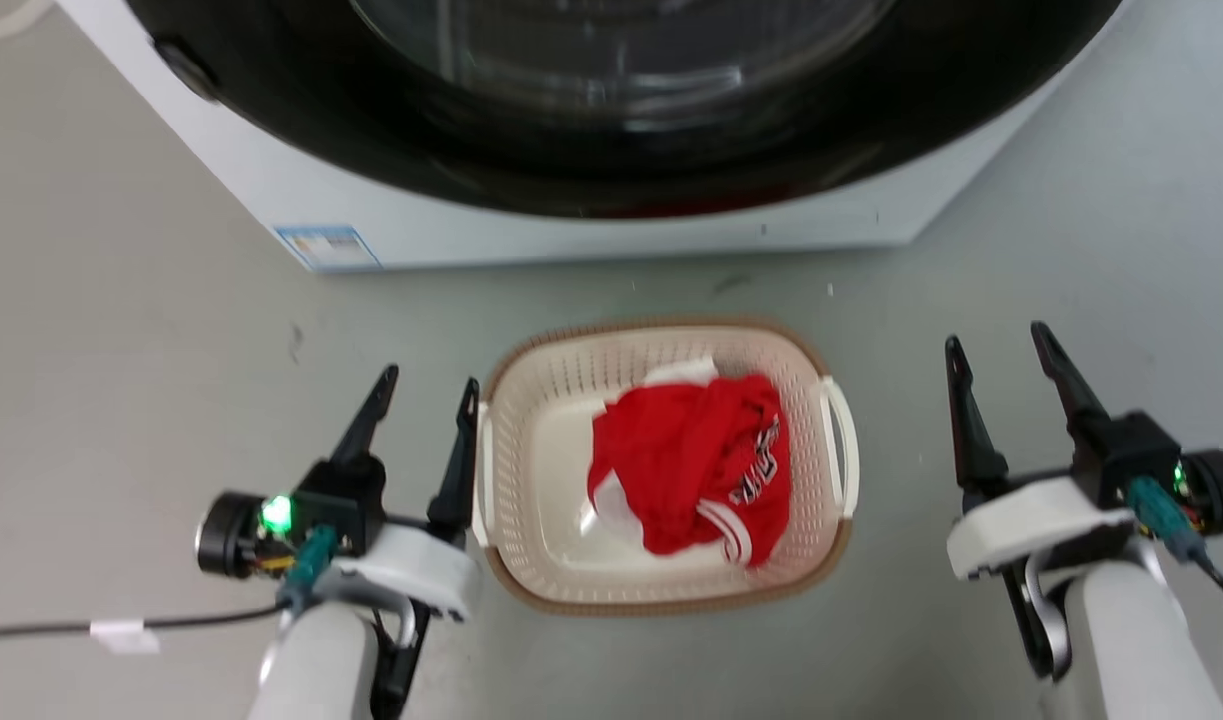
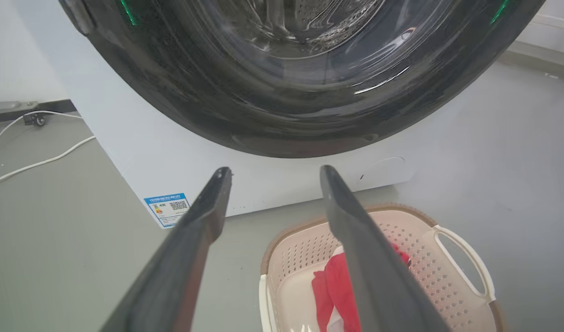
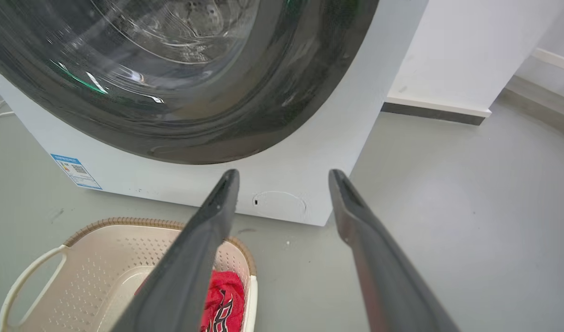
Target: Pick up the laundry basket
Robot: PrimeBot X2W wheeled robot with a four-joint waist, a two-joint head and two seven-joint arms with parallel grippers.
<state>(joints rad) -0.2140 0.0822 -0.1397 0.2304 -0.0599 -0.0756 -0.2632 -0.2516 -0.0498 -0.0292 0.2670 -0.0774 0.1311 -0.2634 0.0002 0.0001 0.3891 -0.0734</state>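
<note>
cream laundry basket (image 1: 531,420), brown rim, red garment (image 1: 686,455)

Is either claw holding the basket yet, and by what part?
Nothing held: left claw open beside the laundry basket; right claw open, apart from it.

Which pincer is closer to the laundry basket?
Left. The left pincer is right beside the laundry basket; the right pincer stands clearly apart from its other side.

Both pale forearms (image 1: 316,660) were stretched forward and held raised. The left gripper (image 1: 430,376) stood with its two dark fingers spread apart, empty, leaning slightly inward. The right gripper (image 1: 996,334) mirrored it, fingers parted around nothing, tipped inward too.
</note>
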